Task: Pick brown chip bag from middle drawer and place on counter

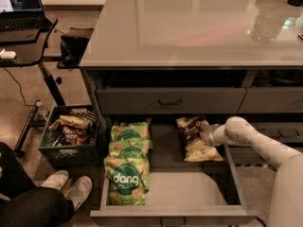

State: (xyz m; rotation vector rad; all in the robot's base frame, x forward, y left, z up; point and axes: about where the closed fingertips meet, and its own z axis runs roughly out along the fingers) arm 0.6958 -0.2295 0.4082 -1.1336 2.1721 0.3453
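The middle drawer point(189, 193) stands open below the bench point(189, 37), beneath a shut drawer front point(142, 100). Inside, dang bags point(127, 174) lie in a row along its left side; the brown chip bag point(193, 148) lies far right. The end effector point(205, 135), coming from the right, is at that bag. A crate point(66, 154) sits left of the drawer.
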